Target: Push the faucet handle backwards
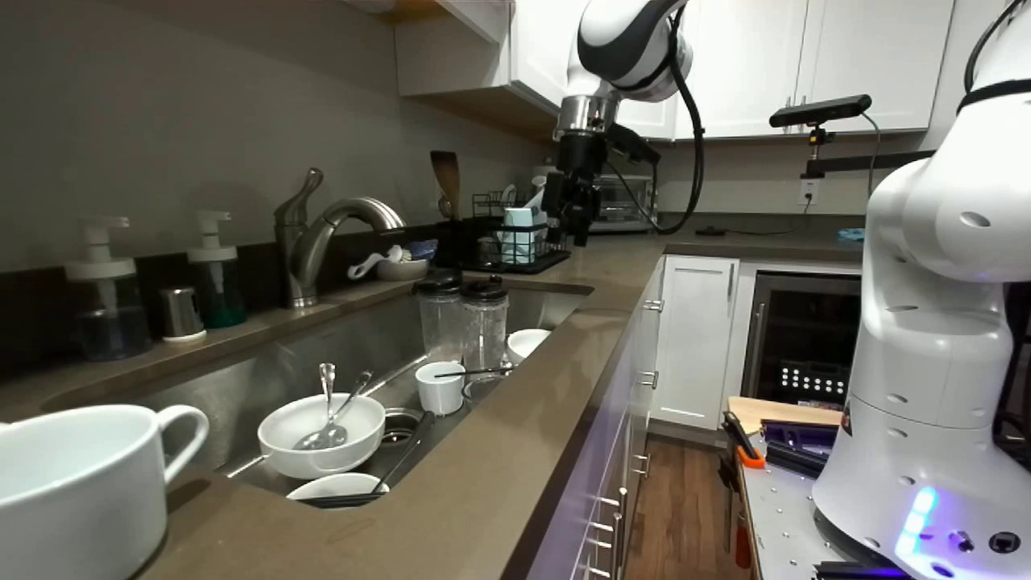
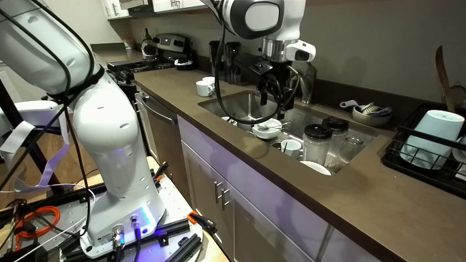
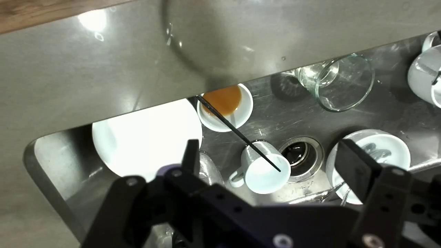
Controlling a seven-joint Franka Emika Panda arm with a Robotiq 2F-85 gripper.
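Closest, at the near left in an exterior view, a wide white ceramic mug (image 1: 80, 491) stands on the brown countertop (image 1: 499, 475). Farther off, the short, slender brushed-metal faucet handle (image 1: 302, 197) sticks up just left of the silver arched spout (image 1: 346, 217). Left of it stands a clear pump bottle (image 1: 217, 278) with a white top. To the right, well apart from the handle, the black gripper (image 3: 270, 151) hangs above the steel sink (image 1: 258, 379), fingers (image 3: 191, 156) spread wide, gripping nothing.
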